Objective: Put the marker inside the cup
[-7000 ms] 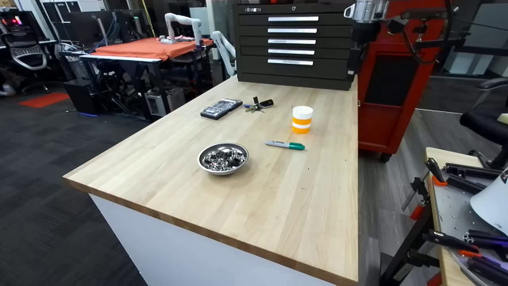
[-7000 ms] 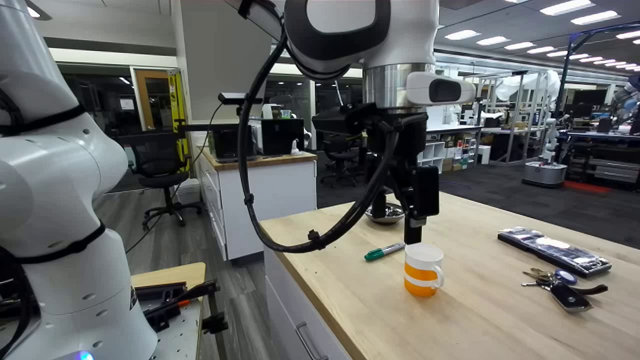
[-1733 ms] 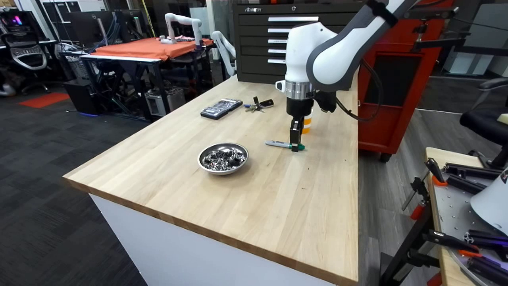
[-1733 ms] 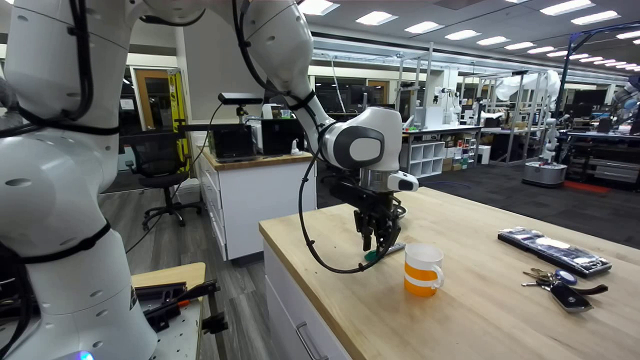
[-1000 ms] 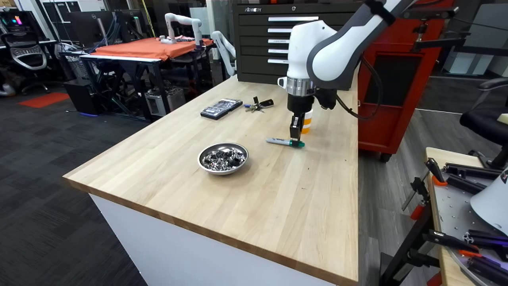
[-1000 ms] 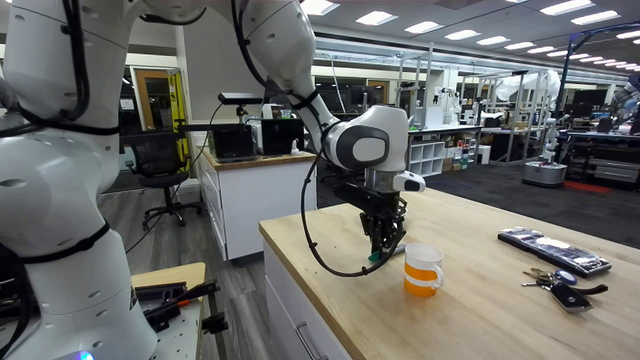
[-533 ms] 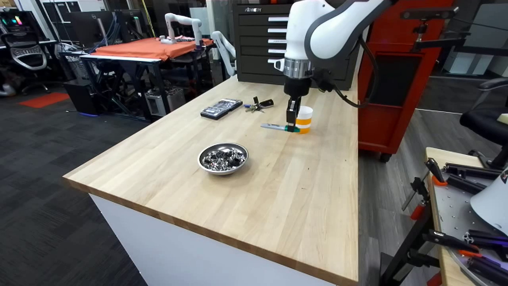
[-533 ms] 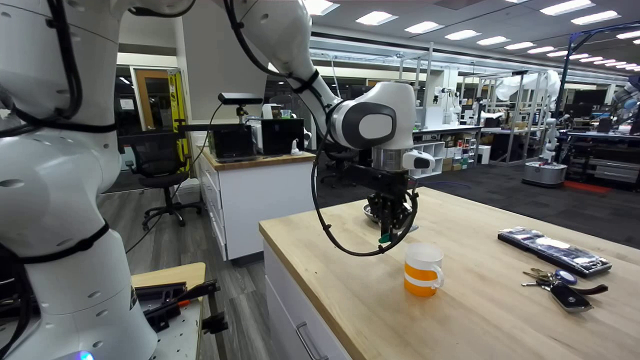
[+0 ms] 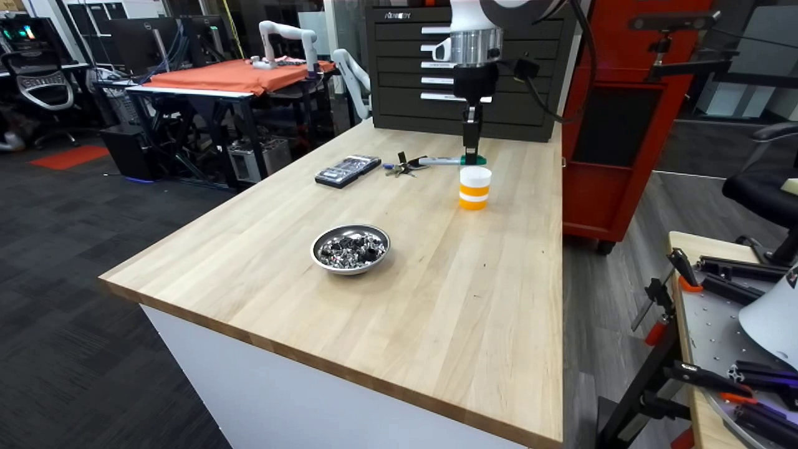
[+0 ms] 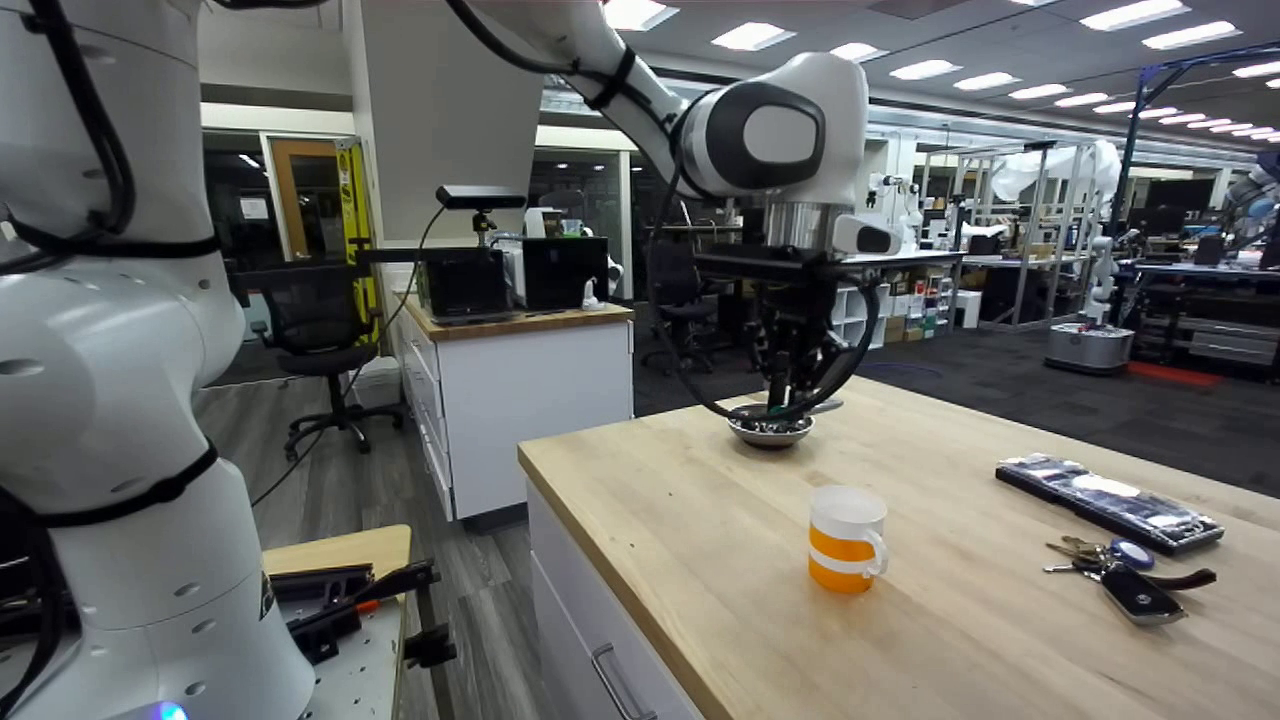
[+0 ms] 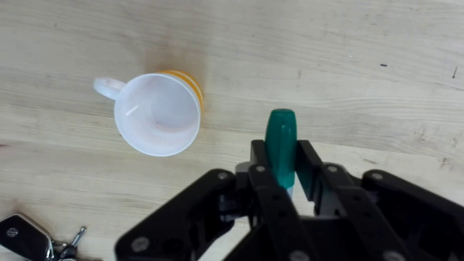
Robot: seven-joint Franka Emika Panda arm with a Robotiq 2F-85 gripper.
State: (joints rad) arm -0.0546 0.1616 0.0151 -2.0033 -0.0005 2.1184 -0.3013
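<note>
My gripper is shut on the green cap of the marker, one finger on either side. In an exterior view the marker hangs roughly level in the air, its pale end sticking out sideways from the gripper. The cup, white above and orange-banded below, stands upright on the table with its handle to one side. Seen from the wrist, the cup is left of the marker, apart from it, and its white inside shows bare. Part of the pale barrel is hidden behind the fingers.
A shallow metal bowl filled with small shiny parts stands on the table. Keys and a dark flat case lie farther along it. A dark drawer chest stands at the table's end.
My gripper has closed on the marker, which lay on the table, and lifted it well above the surface. The cup, bowl, keys and case have stayed in place.
</note>
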